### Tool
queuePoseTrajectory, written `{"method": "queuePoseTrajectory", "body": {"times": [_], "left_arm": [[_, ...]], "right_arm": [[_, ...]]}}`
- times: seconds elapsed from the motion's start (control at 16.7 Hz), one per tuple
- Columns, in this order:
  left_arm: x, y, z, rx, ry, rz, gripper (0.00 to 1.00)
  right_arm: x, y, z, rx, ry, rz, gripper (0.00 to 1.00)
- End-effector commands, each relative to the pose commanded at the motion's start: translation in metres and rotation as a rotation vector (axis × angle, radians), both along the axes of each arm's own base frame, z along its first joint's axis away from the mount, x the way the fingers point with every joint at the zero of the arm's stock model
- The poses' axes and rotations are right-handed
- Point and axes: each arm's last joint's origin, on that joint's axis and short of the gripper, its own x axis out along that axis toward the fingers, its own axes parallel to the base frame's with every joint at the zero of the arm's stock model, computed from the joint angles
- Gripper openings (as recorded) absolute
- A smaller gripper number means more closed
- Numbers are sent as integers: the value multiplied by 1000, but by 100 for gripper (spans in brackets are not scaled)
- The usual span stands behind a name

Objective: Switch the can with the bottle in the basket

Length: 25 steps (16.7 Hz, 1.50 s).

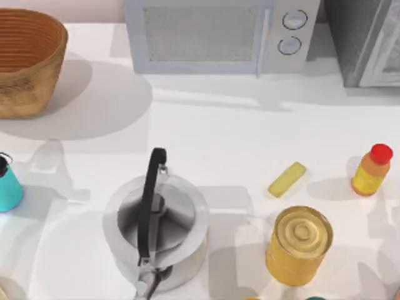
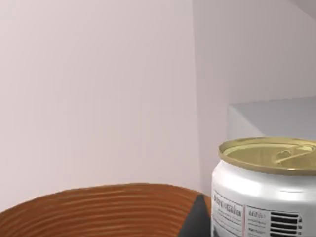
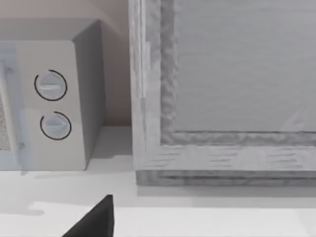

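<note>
Several things crowd the table: a kettle at front centre, a large gold tin and a yellow bar right of it, a microwave at the back. The bottle stands near the right edge; the basket sits back left. The left wrist view shows the can close up, above the basket rim. The left gripper is pinching the can; whether the right one is spread or pinching, I cannot tell.

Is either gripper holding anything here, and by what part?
Yes, the left gripper holds the can by its side. The can sits close before the left wrist camera above the basket.
</note>
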Motion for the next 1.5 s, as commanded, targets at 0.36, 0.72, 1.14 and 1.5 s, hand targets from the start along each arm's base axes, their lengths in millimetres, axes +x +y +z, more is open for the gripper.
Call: {"method": "queuePoseTrajectory", "body": {"times": [0.36, 0.72, 1.14, 1.5], "left_arm": [[44, -4, 40, 32, -66, -99, 0], [95, -10, 59, 54, -121, -198, 0], [155, -23, 59, 75, -178, -328, 0], [199, -43, 37, 90, -195, -482, 0]], "right_arm": [[0, 0, 0, 0, 0, 0, 100], [0, 0, 0, 0, 0, 0, 100], [0, 0, 0, 0, 0, 0, 100], [0, 0, 0, 0, 0, 0, 100]]}}
